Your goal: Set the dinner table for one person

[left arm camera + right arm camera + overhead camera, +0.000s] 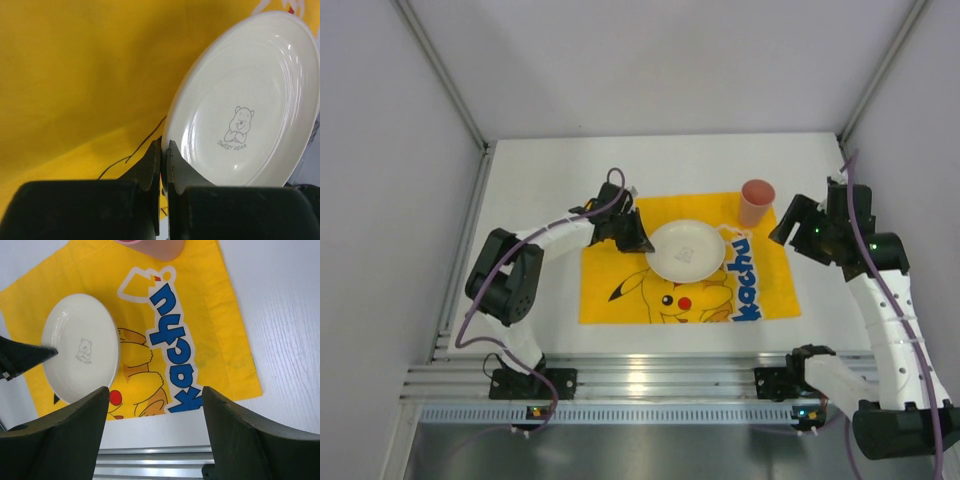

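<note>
Left gripper (164, 146) closed, tips against plate (250, 100) rim on yellow mat (620, 300) spread on dinner table (540, 170); right gripper (790, 222) open, empty. Risk: tips slip off thin rim, or plate drags mat.

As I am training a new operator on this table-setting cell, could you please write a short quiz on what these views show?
1. True or false: the left gripper stands wide open.
2. Which thing stands near the far right corner of the yellow mat? A) pink cup B) fork C) bowl
3. Fill in: the white plate carries a small drawing of a ____.
Key: 1 false, it is shut, with its tips at the plate's left rim. 2 A. 3 bear.
</note>
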`<state>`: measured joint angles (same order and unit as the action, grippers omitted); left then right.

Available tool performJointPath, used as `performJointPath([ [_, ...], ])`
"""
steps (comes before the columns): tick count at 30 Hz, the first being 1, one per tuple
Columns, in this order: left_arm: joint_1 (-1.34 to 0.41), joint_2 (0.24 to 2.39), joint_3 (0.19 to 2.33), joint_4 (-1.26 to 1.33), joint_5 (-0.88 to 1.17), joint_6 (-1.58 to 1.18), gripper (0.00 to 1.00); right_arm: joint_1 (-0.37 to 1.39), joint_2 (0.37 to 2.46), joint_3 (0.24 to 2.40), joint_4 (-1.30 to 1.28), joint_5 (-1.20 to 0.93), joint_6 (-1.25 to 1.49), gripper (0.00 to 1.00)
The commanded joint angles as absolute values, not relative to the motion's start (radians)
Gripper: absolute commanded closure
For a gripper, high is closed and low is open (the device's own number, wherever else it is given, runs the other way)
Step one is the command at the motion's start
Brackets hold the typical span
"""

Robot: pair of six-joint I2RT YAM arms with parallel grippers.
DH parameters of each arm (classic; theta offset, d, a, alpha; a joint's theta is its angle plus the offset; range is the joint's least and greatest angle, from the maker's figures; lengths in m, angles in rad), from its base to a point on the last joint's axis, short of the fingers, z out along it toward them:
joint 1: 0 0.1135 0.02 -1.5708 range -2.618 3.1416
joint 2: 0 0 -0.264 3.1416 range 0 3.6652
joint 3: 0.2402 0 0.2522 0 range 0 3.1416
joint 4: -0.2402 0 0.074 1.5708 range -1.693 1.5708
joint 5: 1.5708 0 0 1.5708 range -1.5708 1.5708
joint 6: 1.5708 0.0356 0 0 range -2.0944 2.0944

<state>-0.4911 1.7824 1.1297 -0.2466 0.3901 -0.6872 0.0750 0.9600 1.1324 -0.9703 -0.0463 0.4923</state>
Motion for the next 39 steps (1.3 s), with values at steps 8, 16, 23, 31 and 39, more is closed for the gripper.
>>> performJointPath([
  [8, -0.522, 1.853, 1.242, -0.271, 0.167, -0.723, 0.52, 0.127, 0.923, 1.143, -1.002, -0.020, 0.472, 0.25],
  [16, -0.545, 1.708, 1.302, -0.533, -0.042, -0.619, 0.23, 0.150, 0.925, 1.131, -0.986, -0.009, 0.466, 0.25],
  [23, -0.460, 1.435, 1.166, -0.841, -0.423, -0.514, 0.15, 0.179, 0.931, 1.094, -0.963, -0.021, 0.468, 0.24],
  [31, -0.160, 1.163, 0.899, -0.720, -0.396, -0.391, 0.07, 0.245, 1.006, 1.103, -0.943, -0.041, 0.471, 0.24],
  [39, 0.039, 1.350, 0.933, -0.599, -0.301, -0.229, 0.08, 0.265, 1.055, 1.170, -0.951, -0.029, 0.462, 0.24],
])
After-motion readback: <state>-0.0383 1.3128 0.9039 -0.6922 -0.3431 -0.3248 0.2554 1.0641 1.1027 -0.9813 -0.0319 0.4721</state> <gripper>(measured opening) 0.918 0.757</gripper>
